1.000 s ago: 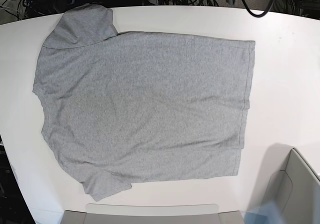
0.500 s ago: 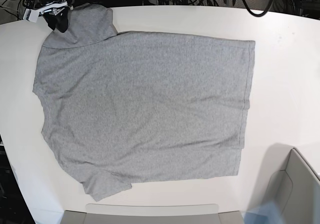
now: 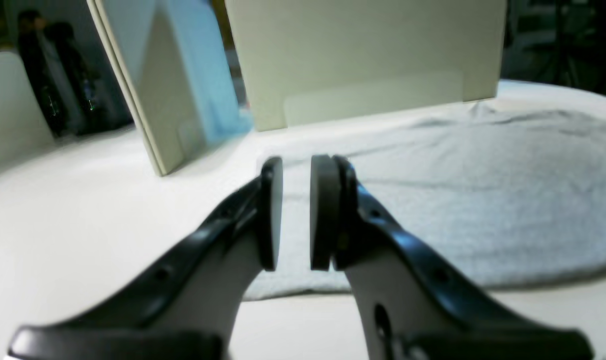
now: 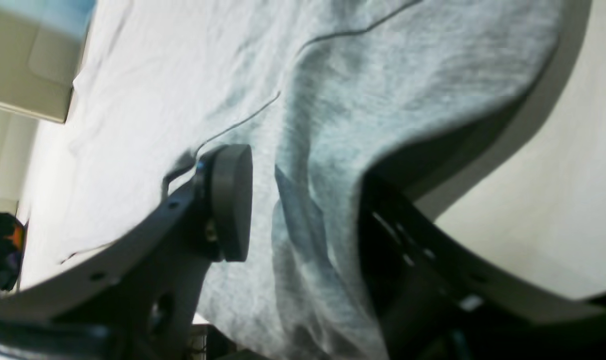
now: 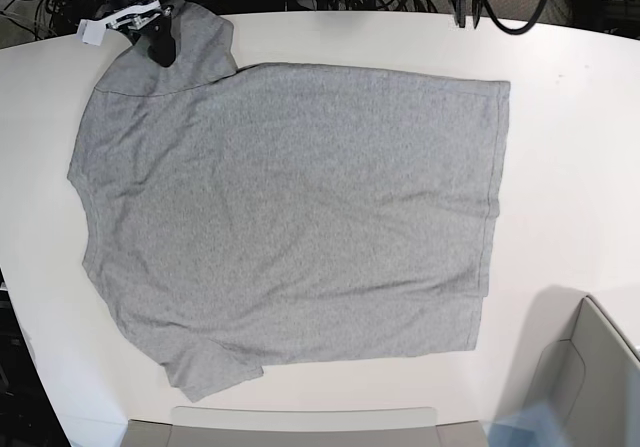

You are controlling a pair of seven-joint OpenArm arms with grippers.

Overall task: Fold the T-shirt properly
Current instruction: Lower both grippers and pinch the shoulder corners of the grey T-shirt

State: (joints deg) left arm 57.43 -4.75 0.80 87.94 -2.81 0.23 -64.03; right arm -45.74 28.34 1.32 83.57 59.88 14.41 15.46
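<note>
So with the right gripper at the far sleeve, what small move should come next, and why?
Probably close the right gripper on the sleeve. In the right wrist view its jaws stand open with a raised ridge of the T-shirt between them, so pinching now should secure the fabric for folding.

One T-shirt [image 5: 290, 217] lies on one worktop [image 5: 570, 157], with two cardboard boxes [image 5: 590, 377] [image 5: 300, 427].
</note>
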